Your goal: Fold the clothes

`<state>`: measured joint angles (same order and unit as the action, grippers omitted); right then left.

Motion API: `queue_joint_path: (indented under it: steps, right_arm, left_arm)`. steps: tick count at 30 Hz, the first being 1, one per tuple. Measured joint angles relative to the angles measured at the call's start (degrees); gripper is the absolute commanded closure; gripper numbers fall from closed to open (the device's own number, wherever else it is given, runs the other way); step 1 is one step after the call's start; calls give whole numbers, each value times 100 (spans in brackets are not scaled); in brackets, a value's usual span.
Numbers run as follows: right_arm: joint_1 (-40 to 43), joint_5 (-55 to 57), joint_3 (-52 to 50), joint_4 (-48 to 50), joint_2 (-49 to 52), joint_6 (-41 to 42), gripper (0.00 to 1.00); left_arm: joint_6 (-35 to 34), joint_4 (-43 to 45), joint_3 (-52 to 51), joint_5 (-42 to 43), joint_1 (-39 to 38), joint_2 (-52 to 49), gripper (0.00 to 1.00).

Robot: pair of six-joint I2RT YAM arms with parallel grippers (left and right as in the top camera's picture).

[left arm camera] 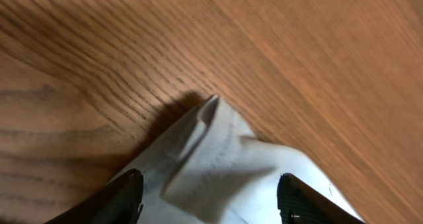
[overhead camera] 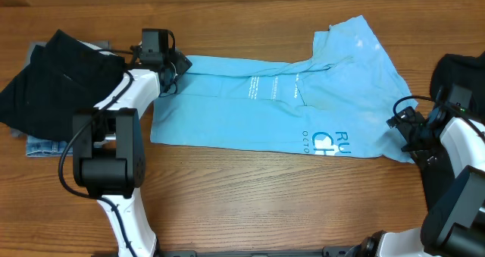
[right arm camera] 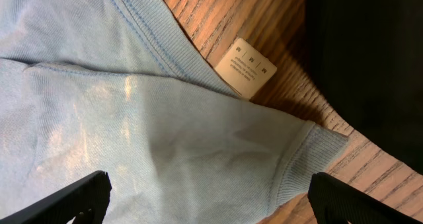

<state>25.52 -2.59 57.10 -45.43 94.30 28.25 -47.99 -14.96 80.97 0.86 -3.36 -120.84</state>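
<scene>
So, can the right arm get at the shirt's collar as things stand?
Probably yes: the right pincer hangs open close above a sleeve beside the collar, which lies partly covered by that sleeve.

White arms [overhead camera: 132, 86], black joints [overhead camera: 106, 170], cables [overhead camera: 64, 170]

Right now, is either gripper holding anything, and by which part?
Nothing is held. The left gripper stands open around a corner of the shirt; the right gripper is open over a sleeve.

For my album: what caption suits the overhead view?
Left end effector and right end effector poised at opposite ends of a light blue T-shirt on a wooden table.
</scene>
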Motion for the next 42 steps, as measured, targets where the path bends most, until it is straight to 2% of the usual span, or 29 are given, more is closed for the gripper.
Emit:
queue_joint_path:
  steps: [2,4,7,13,27,33,42]
  right_arm:
    - [0,-2,0,0,0,2,0]
    - [0,0,0,0,0,0,0]
    - [0,-2,0,-2,0,0,0]
    - [0,0,0,2,0,0,0]
    - [0,-2,0,2,0,0,0]
    - [0,0,0,0,0,0,0]
    - [0,0,0,120,0,2,0]
  left_arm:
    - [7,142,0,13,0,-83,62]
    - [-24,271,0,26,0,-96,73]
    - [-22,350,0,61,0,-96,83]
    - [11,343,0,286,2,-96,95]
    - [33,50,0,1790,229,168,96]
    - [186,-105,2,1996,275,603,96]
    - [400,-579,13,2063,275,643,93]
